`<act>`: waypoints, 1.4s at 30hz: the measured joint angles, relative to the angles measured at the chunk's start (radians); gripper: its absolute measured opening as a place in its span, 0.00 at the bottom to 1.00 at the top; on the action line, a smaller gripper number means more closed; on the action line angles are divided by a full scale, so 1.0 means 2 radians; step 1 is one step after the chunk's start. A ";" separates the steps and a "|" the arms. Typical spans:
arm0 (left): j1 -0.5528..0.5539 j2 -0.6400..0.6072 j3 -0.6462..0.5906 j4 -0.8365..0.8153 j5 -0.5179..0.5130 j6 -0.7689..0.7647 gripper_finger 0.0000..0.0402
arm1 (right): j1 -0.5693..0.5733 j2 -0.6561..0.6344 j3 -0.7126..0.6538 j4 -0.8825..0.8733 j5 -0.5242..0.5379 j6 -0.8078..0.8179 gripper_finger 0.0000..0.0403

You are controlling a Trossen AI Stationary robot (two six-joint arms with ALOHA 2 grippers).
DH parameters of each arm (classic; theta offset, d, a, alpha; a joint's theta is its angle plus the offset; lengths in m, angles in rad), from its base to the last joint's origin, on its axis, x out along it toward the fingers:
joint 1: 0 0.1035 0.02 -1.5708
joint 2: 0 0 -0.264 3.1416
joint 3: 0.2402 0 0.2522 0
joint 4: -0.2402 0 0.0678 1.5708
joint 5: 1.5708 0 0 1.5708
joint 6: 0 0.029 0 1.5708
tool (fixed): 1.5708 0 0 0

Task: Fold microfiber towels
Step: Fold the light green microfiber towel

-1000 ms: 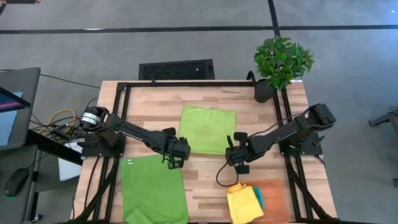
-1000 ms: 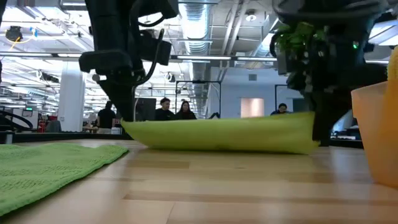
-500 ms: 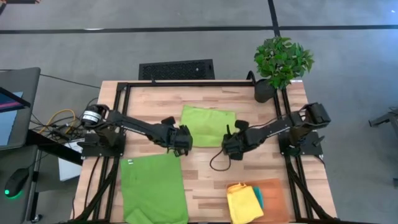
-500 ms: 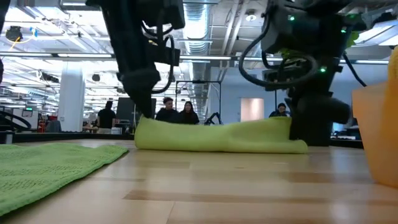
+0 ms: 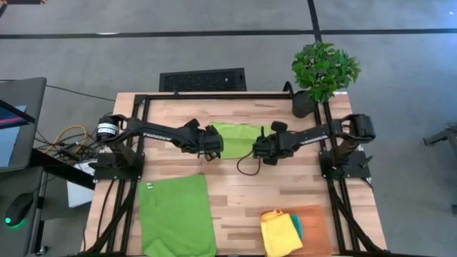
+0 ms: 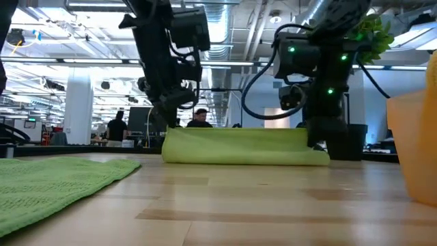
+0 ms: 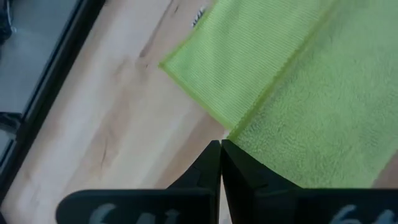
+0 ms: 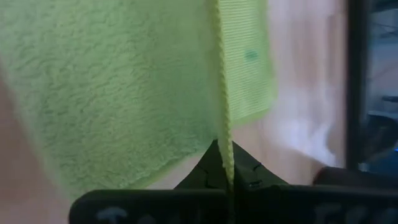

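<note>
A lime green microfiber towel (image 5: 235, 137) lies at the table's middle, its near part doubled back over its far part. My left gripper (image 5: 216, 145) is shut on its left corner and my right gripper (image 5: 255, 150) on its right corner. In the low view the towel (image 6: 246, 147) shows as a low folded band between the left gripper (image 6: 171, 121) and the right gripper (image 6: 315, 137). A second lime green towel (image 5: 175, 214) lies spread flat at the near left. A yellow towel (image 5: 278, 232) and a teal one (image 5: 296, 227) rest in an orange bin. My left gripper pinches the upper layer's left corner (image 7: 239, 134) between its two fingers, which slant down from the table's left. The corner is raised slightly; the layer under it lies flat on the table. My right gripper pinches the towel's right edge at the corner (image 8: 222, 134) between its two fingers, which slant down from the table's right. The held layer hangs slack over the part lying on the table.
A potted plant (image 5: 323, 71) stands at the far right corner. The orange bin stands at the near right. A black frame rail (image 5: 214, 96) runs along the far edge. Bare wood (image 5: 235, 185) lies between the folded towel and the near towels.
Both grippers have gone toward the table's far edge, staying shut and turning at the wrist. They have carried the towel's near edge with them. That edge has folded over the far part, which stayed in place, so the towel now covers a shorter strip.
</note>
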 joint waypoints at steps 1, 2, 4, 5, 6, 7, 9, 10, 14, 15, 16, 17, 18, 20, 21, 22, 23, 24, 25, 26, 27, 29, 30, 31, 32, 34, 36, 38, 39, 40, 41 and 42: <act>0.005 0.002 0.000 0.002 0.002 0.006 0.00 | -0.007 0.000 0.000 0.002 0.009 -0.005 0.02; 0.010 0.005 0.000 0.002 0.003 0.012 0.00 | -0.014 0.000 0.000 0.006 0.018 -0.012 0.02; 0.021 0.015 0.000 0.014 0.006 0.024 0.00 | -0.029 0.000 0.000 0.011 0.023 -0.025 0.02; 0.025 0.021 0.000 0.014 0.007 0.030 0.00 | -0.035 0.000 0.000 0.015 0.023 -0.032 0.02; 0.030 0.025 0.000 0.017 0.006 0.037 0.00 | -0.041 0.000 0.000 0.022 0.024 -0.039 0.02; 0.034 0.028 0.000 0.021 0.004 0.042 0.00 | -0.047 0.000 0.000 0.027 0.024 -0.043 0.02; 0.044 0.028 0.000 0.025 -0.001 0.044 0.00 | -0.058 0.000 0.000 0.039 0.025 -0.057 0.02; 0.048 0.030 0.000 0.031 -0.003 0.043 0.00 | -0.063 0.000 0.000 0.046 0.025 -0.065 0.02; 0.063 0.034 0.000 0.046 -0.001 0.048 0.00 | -0.081 0.004 0.000 0.071 0.024 -0.086 0.02; 0.066 0.037 0.001 0.053 0.001 0.053 0.00 | -0.086 0.005 0.000 0.071 0.024 -0.090 0.02; 0.069 0.041 0.000 0.056 0.005 0.059 0.00 | -0.090 0.006 -0.001 0.070 0.022 -0.093 0.02; 0.071 0.044 0.000 0.055 0.007 0.063 0.00 | -0.093 0.006 0.000 0.072 0.022 -0.094 0.02; 0.072 0.045 0.000 0.056 0.008 0.063 0.00 | -0.096 0.006 0.000 0.073 0.021 -0.092 0.02; 0.075 0.044 0.000 0.063 0.007 0.062 0.00 | -0.100 0.006 0.000 0.071 0.019 -0.091 0.02; 0.076 0.044 0.000 0.064 0.007 0.062 0.00 | -0.102 0.006 0.000 0.071 0.018 -0.091 0.03; 0.076 0.044 0.000 0.066 0.007 0.064 0.00 | -0.103 0.005 0.000 0.071 0.018 -0.091 0.04; 0.076 0.044 0.000 0.071 0.006 0.070 0.00 | -0.105 0.005 0.000 0.071 0.016 -0.090 0.05; 0.077 0.044 0.000 0.079 0.002 0.077 0.00 | -0.106 0.005 0.000 0.070 0.012 -0.091 0.07; 0.077 0.044 0.000 0.084 -0.001 0.083 0.00 | -0.107 0.005 0.000 0.071 0.007 -0.094 0.08; 0.077 0.044 0.000 0.090 -0.002 0.089 0.00 | -0.108 0.005 0.000 0.071 0.002 -0.096 0.10; 0.077 0.044 0.000 0.095 -0.001 0.094 0.00 | -0.108 0.005 0.000 0.071 0.000 -0.098 0.11; 0.077 0.044 0.000 0.109 -0.001 0.100 0.01 | -0.108 0.005 0.000 0.071 0.000 -0.098 0.15; 0.077 0.044 0.000 0.114 -0.003 0.102 0.02 | -0.108 0.005 0.000 0.070 -0.002 -0.098 0.16; 0.078 0.044 0.000 0.118 -0.010 0.105 0.03 | -0.108 0.005 0.000 0.071 -0.002 -0.098 0.18; 0.079 0.044 0.000 0.121 -0.016 0.108 0.04 | -0.108 0.005 0.000 0.070 -0.002 -0.098 0.20; 0.079 0.044 0.000 0.124 -0.027 0.116 0.08 | -0.108 0.005 0.000 0.071 -0.002 -0.098 0.25; 0.080 0.044 0.000 0.125 -0.028 0.119 0.12 | -0.108 0.005 0.000 0.071 -0.002 -0.098 0.31; 0.080 0.044 0.000 0.126 -0.029 0.123 0.17 | -0.108 0.005 0.000 0.071 0.001 -0.098 0.36; 0.080 0.044 0.000 0.126 -0.027 0.129 0.19 | -0.108 0.005 0.000 0.070 0.003 -0.096 0.39; 0.080 0.044 0.000 0.126 -0.025 0.135 0.21 | -0.108 0.005 0.000 0.070 0.007 -0.096 0.42; 0.080 0.044 0.000 0.125 -0.023 0.136 0.23 | -0.108 0.005 0.003 0.064 0.008 -0.095 0.44; 0.079 0.044 0.000 0.124 -0.023 0.134 0.24 | -0.108 0.005 0.008 0.054 0.008 -0.094 0.46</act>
